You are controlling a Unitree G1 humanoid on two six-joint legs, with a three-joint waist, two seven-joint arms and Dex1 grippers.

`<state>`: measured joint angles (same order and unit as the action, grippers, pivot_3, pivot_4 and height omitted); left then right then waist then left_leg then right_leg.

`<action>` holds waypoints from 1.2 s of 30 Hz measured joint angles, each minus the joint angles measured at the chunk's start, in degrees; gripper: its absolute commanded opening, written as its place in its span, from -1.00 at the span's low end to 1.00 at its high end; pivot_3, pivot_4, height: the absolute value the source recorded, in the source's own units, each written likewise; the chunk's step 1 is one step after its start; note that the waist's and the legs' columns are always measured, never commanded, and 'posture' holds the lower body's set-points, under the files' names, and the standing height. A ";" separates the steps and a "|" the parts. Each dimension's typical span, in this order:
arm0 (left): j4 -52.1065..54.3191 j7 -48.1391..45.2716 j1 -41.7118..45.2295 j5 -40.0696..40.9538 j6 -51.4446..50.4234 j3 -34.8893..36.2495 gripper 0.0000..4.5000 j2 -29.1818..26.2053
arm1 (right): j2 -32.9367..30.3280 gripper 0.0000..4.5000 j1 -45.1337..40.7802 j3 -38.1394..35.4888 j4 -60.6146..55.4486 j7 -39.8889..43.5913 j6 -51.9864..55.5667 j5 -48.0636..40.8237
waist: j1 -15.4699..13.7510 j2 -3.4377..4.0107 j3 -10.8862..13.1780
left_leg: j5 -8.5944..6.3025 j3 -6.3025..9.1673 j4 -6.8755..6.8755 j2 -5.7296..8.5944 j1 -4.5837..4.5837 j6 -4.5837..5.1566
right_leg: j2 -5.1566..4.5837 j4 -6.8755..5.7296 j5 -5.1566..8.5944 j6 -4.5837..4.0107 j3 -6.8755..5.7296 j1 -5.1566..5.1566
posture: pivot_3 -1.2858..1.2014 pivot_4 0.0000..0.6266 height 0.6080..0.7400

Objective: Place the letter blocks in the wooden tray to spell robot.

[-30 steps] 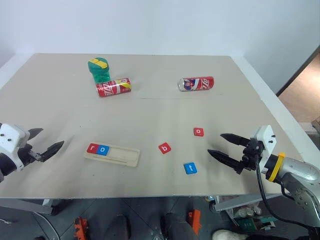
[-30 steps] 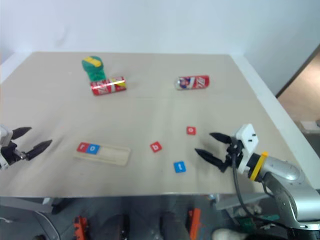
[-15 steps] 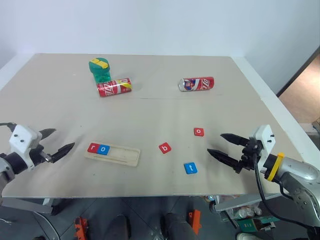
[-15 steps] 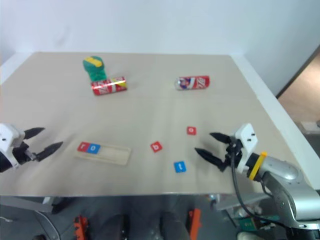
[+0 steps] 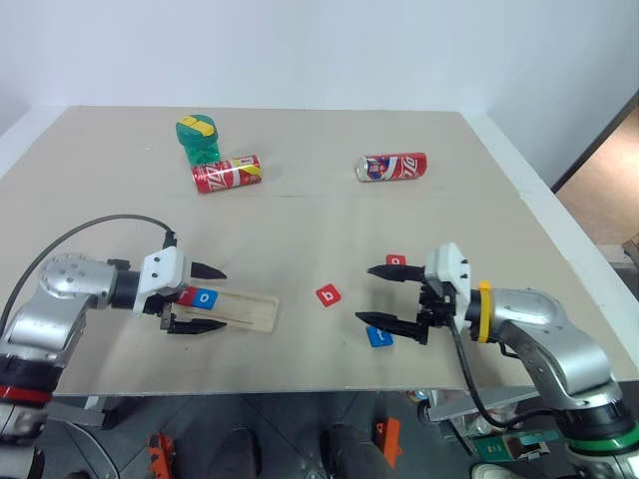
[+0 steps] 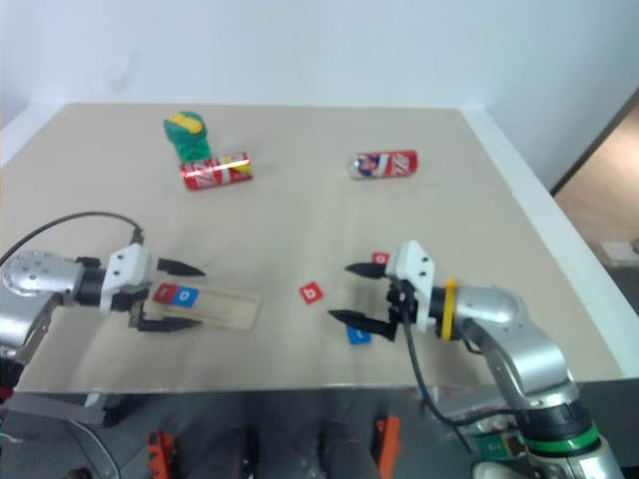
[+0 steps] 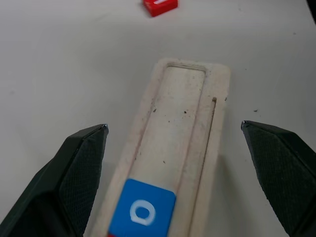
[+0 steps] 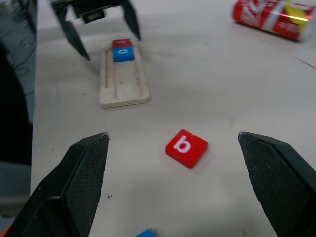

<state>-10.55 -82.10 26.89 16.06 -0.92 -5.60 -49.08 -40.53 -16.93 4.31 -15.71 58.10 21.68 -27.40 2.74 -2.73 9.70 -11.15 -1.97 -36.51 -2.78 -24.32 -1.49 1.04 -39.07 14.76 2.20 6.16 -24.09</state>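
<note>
Wooden tray (image 5: 240,309) holding "r" (image 5: 186,295), "o" (image 5: 206,297)

Two red soda cans (image 5: 227,174) (image 5: 391,167) lay on their sides at the far tabletop (image 5: 300,225). A green-and-yellow container (image 5: 198,139) stood just behind the left can.

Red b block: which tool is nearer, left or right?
Right. The right tool sits just beside the red b block, open toward it. The left tool is farther, straddling the wooden tray.

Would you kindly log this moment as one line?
tray: r, o seated | b block: loose on table | left gripper: open, straddling tray | right gripper: open, facing b
</note>
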 measured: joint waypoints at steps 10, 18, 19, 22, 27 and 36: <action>-17.03 -8.79 11.69 -6.04 9.76 -6.49 1.00 4.80 | 1.75 0.93 -3.18 2.71 3.61 3.18 -3.94 3.40 | -0.09 0.01 0.00 | 0.00 0.31 -0.06 0.04 -0.17 0.00 | 0.05 -0.04 0.06 0.06 -0.13 -0.01 | 0.03 -0.52 1.00; -24.77 -10.03 15.20 -6.30 13.59 -9.67 1.00 5.45 | 1.94 0.93 -0.97 2.58 3.60 2.97 -5.40 4.19 | -0.06 0.02 0.00 | 0.01 0.40 -0.15 0.02 -0.21 0.02 | 0.06 -0.10 0.02 0.01 -0.23 0.01 | 0.03 -0.52 1.00; -25.37 -10.04 15.59 -5.98 13.64 -10.07 1.00 5.45 | 2.03 0.93 -0.92 2.58 3.60 2.95 -5.55 4.30 | -0.06 0.01 0.00 | 0.03 0.41 -0.16 0.02 -0.21 0.04 | 0.07 -0.10 0.01 0.01 -0.24 0.01 | 0.03 -0.52 1.00; -26.65 -10.06 16.46 -5.49 13.88 -11.20 1.00 5.43 | 2.30 0.93 -0.91 2.58 3.61 2.89 -5.76 4.64 | -0.06 0.02 0.00 | 0.06 0.42 -0.19 0.02 -0.20 0.07 | 0.07 -0.11 -0.05 0.01 -0.24 0.03 | 0.03 -0.52 1.00; -28.26 -10.05 18.15 -4.65 14.72 -13.40 1.00 5.33 | 2.35 0.93 -0.88 2.58 3.67 2.94 -6.07 5.18 | -0.08 0.02 0.00 | 0.07 0.42 -0.24 0.02 -0.21 0.07 | 0.07 -0.11 -0.07 0.03 -0.24 0.04 | 0.03 -0.52 1.00; -27.40 -10.05 19.29 -0.53 13.46 -16.70 1.00 4.00 | 2.55 0.93 -0.34 2.58 3.84 2.95 -6.10 5.66 | -0.06 0.02 0.00 | 0.07 0.44 -0.23 0.01 -0.23 0.07 | 0.09 -0.11 -0.06 0.03 -0.26 0.03 | 0.03 -0.52 1.00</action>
<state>-37.95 -92.15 46.18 15.53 12.54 -22.30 -45.08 -37.98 -17.27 6.90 -11.87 61.05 15.58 -21.74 2.68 -2.71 9.70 -11.08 -1.53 -36.74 -2.77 -24.55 -1.42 1.12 -39.19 14.70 2.24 5.90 -24.06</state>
